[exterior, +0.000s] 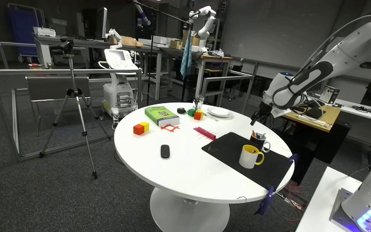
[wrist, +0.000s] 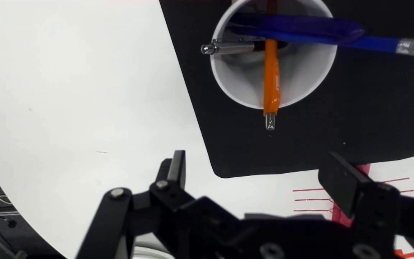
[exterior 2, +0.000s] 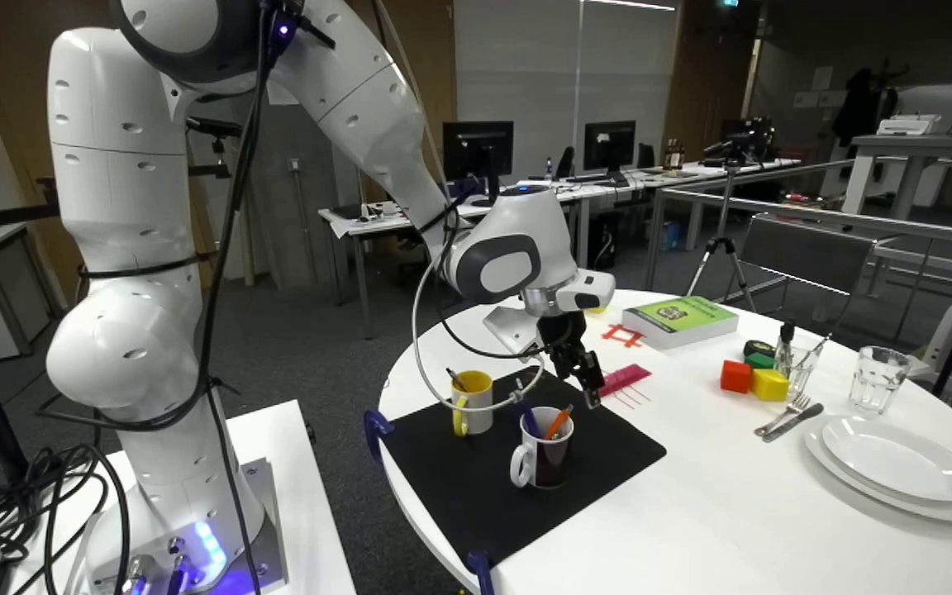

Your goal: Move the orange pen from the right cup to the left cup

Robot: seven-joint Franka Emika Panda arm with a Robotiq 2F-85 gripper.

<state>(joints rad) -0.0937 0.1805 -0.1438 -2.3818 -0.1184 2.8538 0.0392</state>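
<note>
"Inside the dark cup (exterior 2: 553, 463), on the black mat (exterior 2: 459, 487): what was entered?"

"One orange pen (wrist: 271, 79), leaning; upper end out past the rim, on the side nearer the pincer (wrist: 254, 162)."

"Pincer, condition?"

"Jaws spread wide, nothing between them. It hung higher than the cup and off to one side; the pen lay below it, toward the top of the wrist view."

"Long axis?"

"Ran toward the gap, a jaw to either side of its line. Judged next: an advance and a descent, with little turning."

"Obstructions?"

"Some blue pens (wrist: 376, 44), across its inner part; one silver pen (wrist: 234, 47), also crosswise. The protruding end was uncovered and seemed the likelier hold."

"Edges, destination?"

"Edge of the bench (exterior: 185, 169): curved, apart from both vessels. One yellow-handled mug (exterior: 247, 157): upright, near the dark cup, not touching; a dark pen (exterior 2: 456, 380) stood in it. One pale hose (exterior 2: 517, 397) crossed before it in an exterior view; contact could not be told."
</note>
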